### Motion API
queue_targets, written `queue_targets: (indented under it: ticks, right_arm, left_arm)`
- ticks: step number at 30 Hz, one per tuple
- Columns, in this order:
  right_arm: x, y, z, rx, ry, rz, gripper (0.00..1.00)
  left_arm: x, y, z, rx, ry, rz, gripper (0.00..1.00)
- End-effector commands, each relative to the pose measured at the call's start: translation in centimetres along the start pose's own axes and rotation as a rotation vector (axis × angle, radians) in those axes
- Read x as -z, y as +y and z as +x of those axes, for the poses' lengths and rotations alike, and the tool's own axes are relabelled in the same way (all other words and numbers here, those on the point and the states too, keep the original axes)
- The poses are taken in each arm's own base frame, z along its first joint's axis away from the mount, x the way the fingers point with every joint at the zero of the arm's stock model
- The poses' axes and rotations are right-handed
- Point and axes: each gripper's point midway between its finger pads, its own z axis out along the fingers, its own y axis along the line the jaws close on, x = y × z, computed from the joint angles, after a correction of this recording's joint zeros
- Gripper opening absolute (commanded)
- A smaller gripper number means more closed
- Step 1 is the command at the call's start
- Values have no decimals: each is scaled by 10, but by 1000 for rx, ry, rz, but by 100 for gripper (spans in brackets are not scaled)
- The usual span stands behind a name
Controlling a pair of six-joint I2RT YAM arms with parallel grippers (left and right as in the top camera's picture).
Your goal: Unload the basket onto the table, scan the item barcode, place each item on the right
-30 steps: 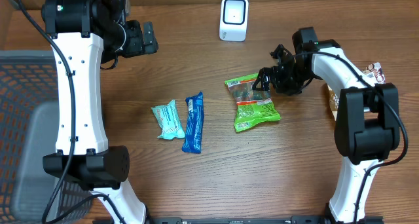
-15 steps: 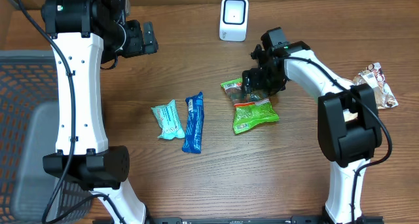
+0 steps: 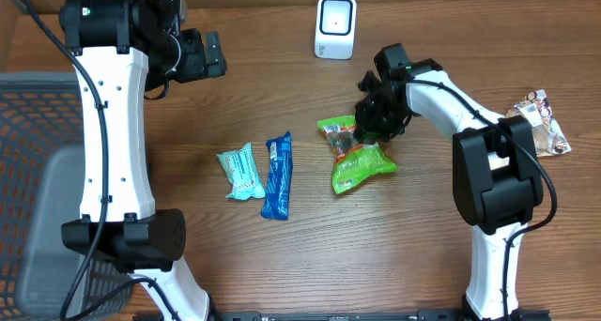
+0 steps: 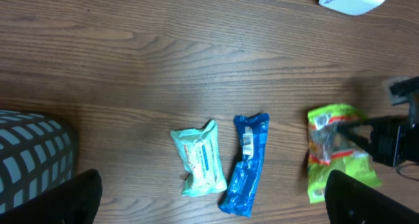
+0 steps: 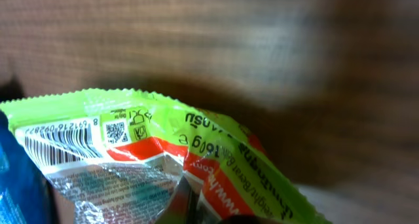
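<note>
Showing barcode [image 5: 55, 145] on white panel, crinkled lime-green packet [image 3: 362, 167], red band

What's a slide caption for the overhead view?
Right gripper shut on the green snack bag near the white scanner; left gripper open.

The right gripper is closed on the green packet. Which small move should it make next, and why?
Probably lift the green snack packet a little off the table. The right gripper is shut on its upper part, while its lower end appears to rest on the wood. The white scanner stands apart, further back. The barcode shows in the right wrist view, so it could then be turned toward the scanner.
</note>
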Motion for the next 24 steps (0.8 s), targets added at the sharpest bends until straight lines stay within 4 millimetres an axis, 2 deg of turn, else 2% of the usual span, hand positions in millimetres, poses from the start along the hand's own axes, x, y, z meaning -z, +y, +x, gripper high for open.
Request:
queue_targets:
  ticks: [1, 5, 7, 11, 19, 24]
  right_arm:
    - [-23, -13, 23, -15, 131, -10, 4]
    - [23, 19, 4, 52, 59, -184, 4]
    - [55, 33, -8, 74, -12, -243, 4]
    - [107, 56, -18, 127, -129, -311, 4]
    - [197, 99, -4, 286, -319, -388, 4]
    - [237, 119, 8, 358, -415, -409, 4]
  left_arm:
    - [4, -1, -2, 9, -15, -3, 99]
    - [4, -1, -2, 9, -15, -2, 100]
    - [4, -1, -2, 9, -15, -3, 100]
    - [4, -1, -2, 9, -15, -3, 100]
    - [4, -1, -2, 9, -15, -3, 100]
    - [4, -1, -2, 9, -15, -2, 100]
